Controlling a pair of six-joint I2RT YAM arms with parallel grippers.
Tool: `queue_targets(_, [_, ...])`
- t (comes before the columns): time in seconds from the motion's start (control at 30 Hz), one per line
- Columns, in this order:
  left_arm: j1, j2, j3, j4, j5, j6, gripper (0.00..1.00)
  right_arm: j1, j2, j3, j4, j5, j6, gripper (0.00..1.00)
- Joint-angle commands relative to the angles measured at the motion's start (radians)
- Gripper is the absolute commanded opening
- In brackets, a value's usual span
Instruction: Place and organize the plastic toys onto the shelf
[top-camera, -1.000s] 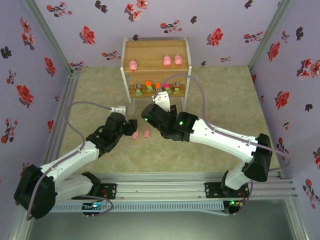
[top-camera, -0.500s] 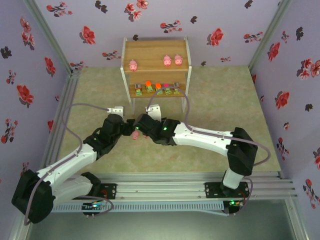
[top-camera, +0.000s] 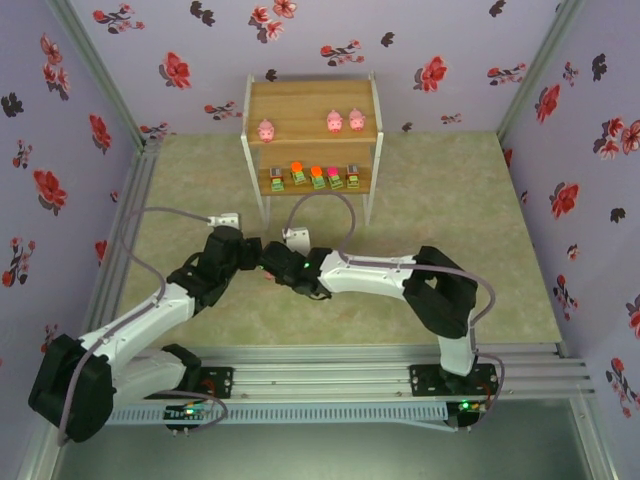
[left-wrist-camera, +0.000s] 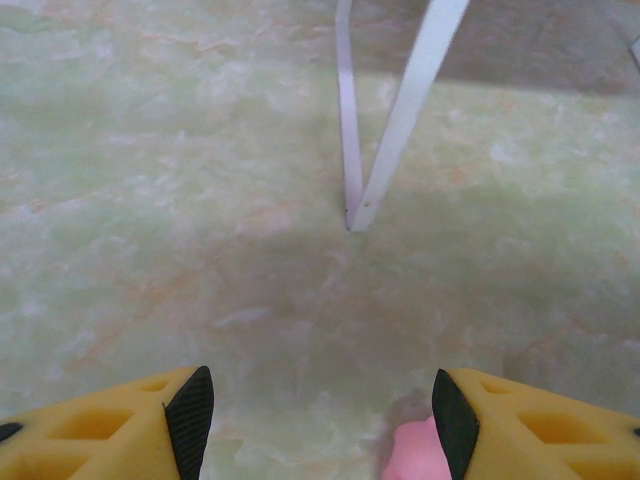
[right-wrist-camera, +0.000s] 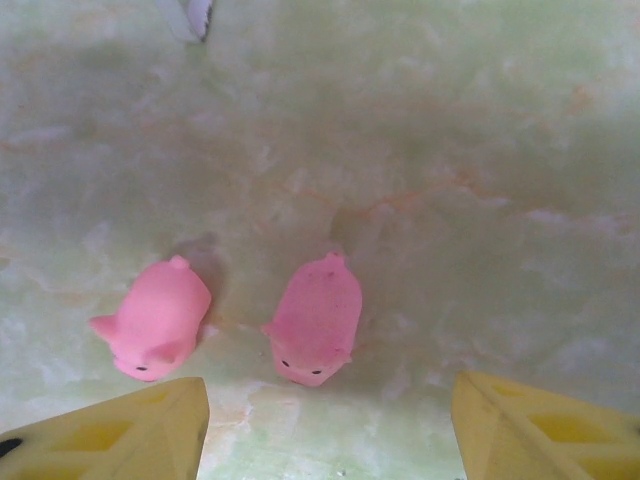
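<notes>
- On the desk (right-wrist-camera: 500, 150), just ahead of the right jaws, which stand spread wide, two pink pigs (right-wrist-camera: 317, 320) lie side by side, not touching.
- The left jaws are spread wide too; a pink shape (left-wrist-camera: 415, 452) shows beside their right finger.
- Three more pigs (top-camera: 334, 121) sit on the shelf's (top-camera: 300, 100) top board.
- Five blocks (top-camera: 316, 177) line its lower board.

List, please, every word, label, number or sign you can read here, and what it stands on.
None can be read. The small blocks on the lower board of the shelf are too small to show any marking; the pink pigs and flowered walls carry no writing.
</notes>
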Motion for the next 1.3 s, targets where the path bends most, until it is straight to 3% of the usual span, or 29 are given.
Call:
queue_targets(0.0, [0.018, 0.013, 0.015, -0.025, -0.028, -0.027, 0.64, 0.007, 0.034, 0.03, -0.002, 0.003, 0.051, 0.53])
queue_targets(0.77, [0.022, 0.053, 0.031, -0.027, -0.014, -0.028, 0.64, -0.041, 0.142, 0.066, 0.025, -0.015, 0.027, 0.45])
queue_targets(1.27, [0.022, 0.06, 0.034, -0.027, -0.002, -0.029, 0.64, -0.048, 0.098, 0.06, -0.078, 0.095, -0.048, 0.41])
